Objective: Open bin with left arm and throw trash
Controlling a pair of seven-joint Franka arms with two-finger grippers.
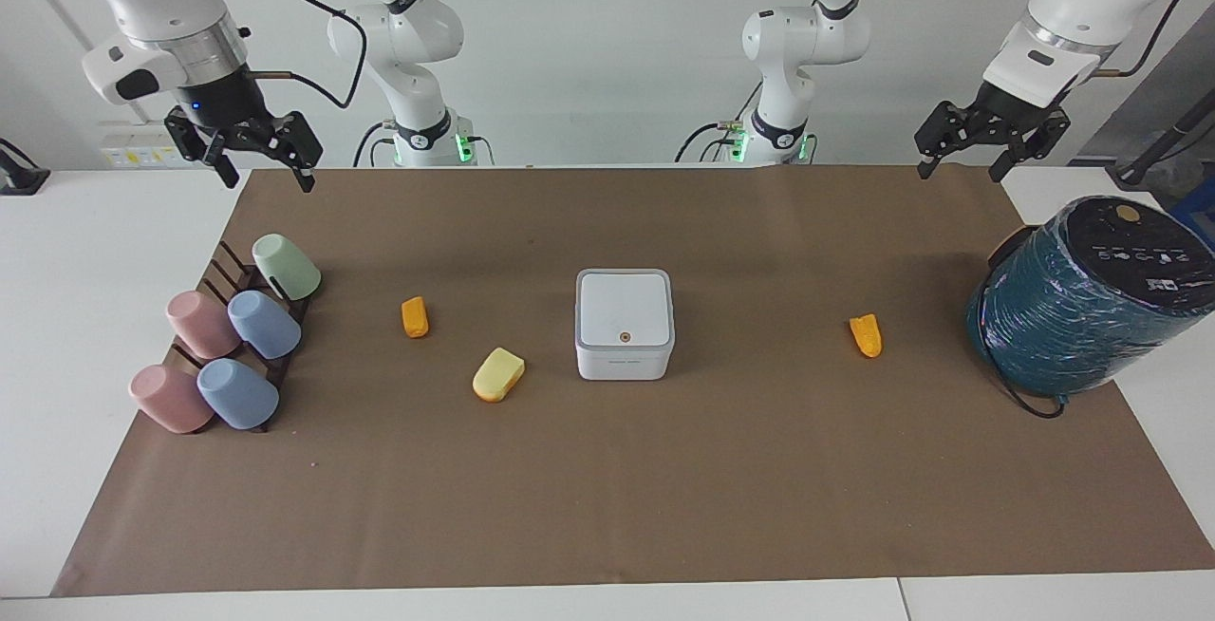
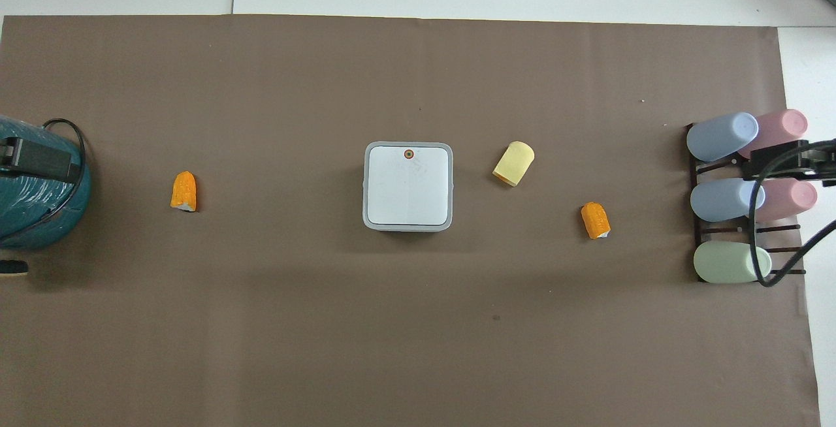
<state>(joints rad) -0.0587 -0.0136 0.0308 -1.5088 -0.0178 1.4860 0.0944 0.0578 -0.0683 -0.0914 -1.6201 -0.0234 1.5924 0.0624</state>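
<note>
The white bin (image 1: 624, 325) stands in the middle of the brown mat with its grey-edged lid shut; it also shows in the overhead view (image 2: 408, 185). One orange lump (image 1: 866, 335) (image 2: 183, 191) lies toward the left arm's end. The other orange lump (image 1: 415, 317) (image 2: 595, 220) and the pale yellow lump (image 1: 498, 375) (image 2: 513, 163) lie toward the right arm's end. My left gripper (image 1: 961, 168) hangs open and empty, high above the teal cylinder's end of the mat. My right gripper (image 1: 269, 179) hangs open and empty, high above the cup rack's end of the mat.
A big teal wrapped cylinder (image 1: 1082, 303) with a black cable lies at the left arm's end. A dark rack with several pastel cups (image 1: 233, 346) stands at the right arm's end. The brown mat (image 1: 607, 507) covers the table.
</note>
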